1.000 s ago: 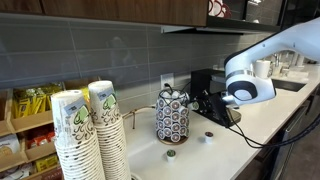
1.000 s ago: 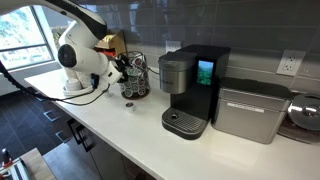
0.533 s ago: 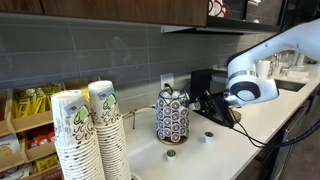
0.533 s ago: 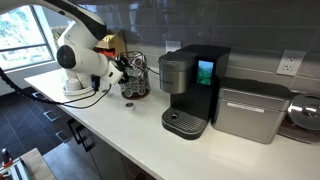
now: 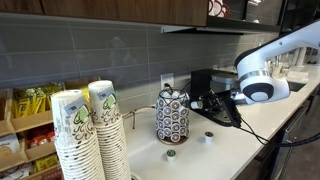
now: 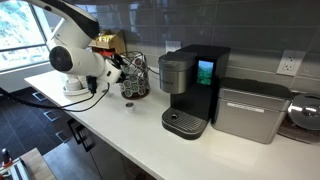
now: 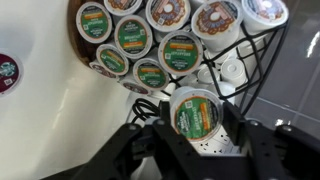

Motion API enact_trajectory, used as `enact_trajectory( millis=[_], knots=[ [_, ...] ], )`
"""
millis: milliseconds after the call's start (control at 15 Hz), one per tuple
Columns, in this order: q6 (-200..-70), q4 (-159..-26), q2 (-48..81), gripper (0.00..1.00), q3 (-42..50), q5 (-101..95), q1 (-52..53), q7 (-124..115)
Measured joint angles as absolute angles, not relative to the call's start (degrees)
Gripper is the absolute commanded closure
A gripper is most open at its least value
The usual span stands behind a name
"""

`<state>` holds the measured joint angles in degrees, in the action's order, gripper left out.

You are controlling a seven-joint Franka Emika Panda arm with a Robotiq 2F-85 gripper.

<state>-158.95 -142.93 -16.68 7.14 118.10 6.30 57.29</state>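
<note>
Indoor light even, fairly bright; window point(image 6: 18, 40) glared white in an exterior view; soft shadows lay on the counter point(image 5: 200, 156); wrist view showed the pod point(image 7: 195, 112) sharp, the gripper point(image 7: 196, 126) dark and blurred; all frames grainy.

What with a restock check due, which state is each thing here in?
green-lidded plastic coffee pod: gripped, lid sealed.
black pincer: shut on the pod.
black wire pod carousel: upright, stocked with pods.
black coffee machine: screen lit.
printed paper cups: nested in upright stacks.
small loose pod: lying apart from the carousel.
</note>
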Motion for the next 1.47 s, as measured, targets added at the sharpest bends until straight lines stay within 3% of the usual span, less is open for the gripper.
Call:
enact_trajectory(
  millis=[400,800,1467],
  knots=[
    [-149.91,-146.19,-20.12,0.71,8.22,115.5,6.3,57.53],
    [-141.15,-147.48,-20.23,0.71,2.86,115.51,-0.37,57.54],
    [-139.83,-148.08,-19.56,0.71,-0.8,117.98,-3.99,57.78]
  ],
)
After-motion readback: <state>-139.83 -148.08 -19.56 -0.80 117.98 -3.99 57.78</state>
